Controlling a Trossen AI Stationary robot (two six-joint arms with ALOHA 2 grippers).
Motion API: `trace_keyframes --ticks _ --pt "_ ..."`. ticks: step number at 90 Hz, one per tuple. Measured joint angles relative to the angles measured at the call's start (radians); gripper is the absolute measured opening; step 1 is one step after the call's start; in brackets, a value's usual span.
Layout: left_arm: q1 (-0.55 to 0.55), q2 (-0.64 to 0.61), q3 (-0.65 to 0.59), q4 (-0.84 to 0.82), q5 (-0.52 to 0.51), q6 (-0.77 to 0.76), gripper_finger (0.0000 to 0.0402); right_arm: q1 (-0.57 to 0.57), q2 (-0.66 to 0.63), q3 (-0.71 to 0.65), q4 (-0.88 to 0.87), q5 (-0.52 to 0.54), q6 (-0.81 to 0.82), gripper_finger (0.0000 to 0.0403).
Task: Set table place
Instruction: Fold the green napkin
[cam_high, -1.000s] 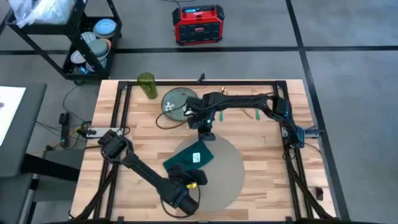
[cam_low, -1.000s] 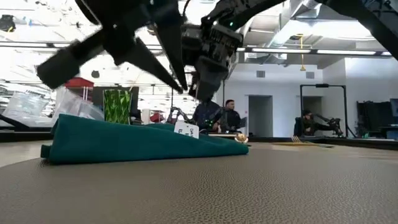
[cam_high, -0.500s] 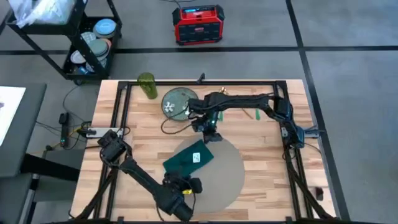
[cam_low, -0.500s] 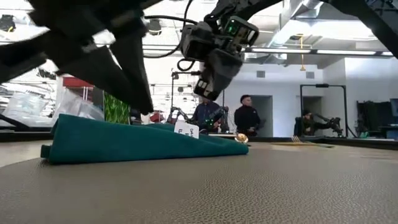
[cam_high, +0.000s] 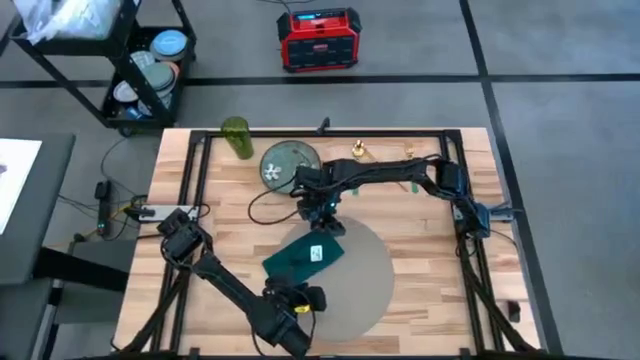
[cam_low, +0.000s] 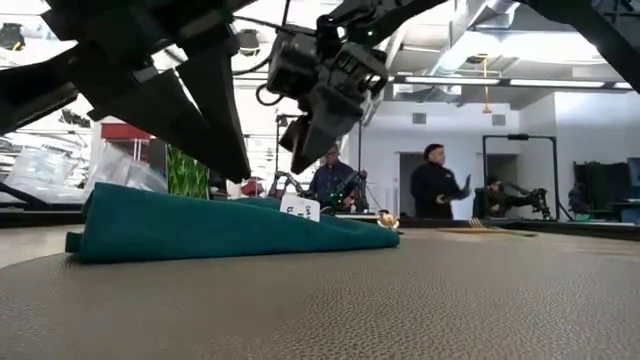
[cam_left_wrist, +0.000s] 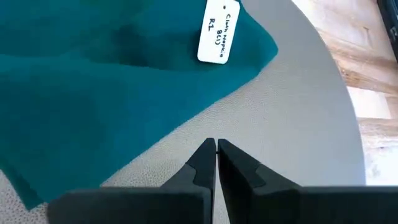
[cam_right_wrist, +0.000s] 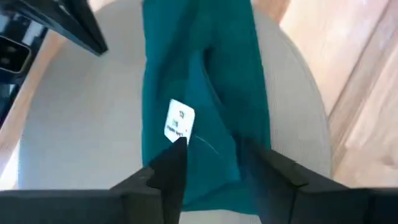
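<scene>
1 table (cam_high: 420, 235), 1 placemat (cam_high: 365, 275), 1 teal napkin (cam_high: 300, 255) (white tag on it), 1 green plate (cam_high: 280, 160), 1 green cup (cam_high: 237, 137).

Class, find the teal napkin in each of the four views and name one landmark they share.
High view: teal napkin on the placemat's left part.
Low view: napkin left of centre, lying folded.
Left wrist view: napkin fills the upper left.
Right wrist view: napkin runs down the middle.
Shared landmark: its white tag.

You can read one label: a white tag (cam_left_wrist: 219, 31) on the teal napkin (cam_left_wrist: 93, 93), handwritten "Cloth Napkin", "Blu" and "R2"; the writing is partly unclear.
</scene>
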Motion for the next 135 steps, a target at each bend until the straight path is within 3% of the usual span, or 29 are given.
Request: trace_keyframes --ticks 22,56,116,126,135 --pt "-0.002 0.0 0.0 -0.022 0.0 0.003 0.0 -0.009 -0.002 -0.003 0.006 0.014 -0.036 0.0127" --pt "-0.002 0.0 0.0 -0.03 0.0 0.003 0.0 -0.006 -0.001 -0.141 0.157 0.014 -0.005 0.0123" --pt "-0.002 -0.001 0.001 -0.034 -0.001 0.01 0.0 0.021 0.074 -0.142 0.168 -0.005 0.047 0.0121" --pt "-0.002 -0.001 0.001 -0.033 -0.001 0.011 0.0 0.021 0.074 -0.142 0.168 -0.004 0.048 0.0106" --pt "-0.002 -0.001 0.001 -0.033 -0.001 0.011 0.0 0.019 0.074 -0.142 0.16 -0.001 0.051 0.0068"
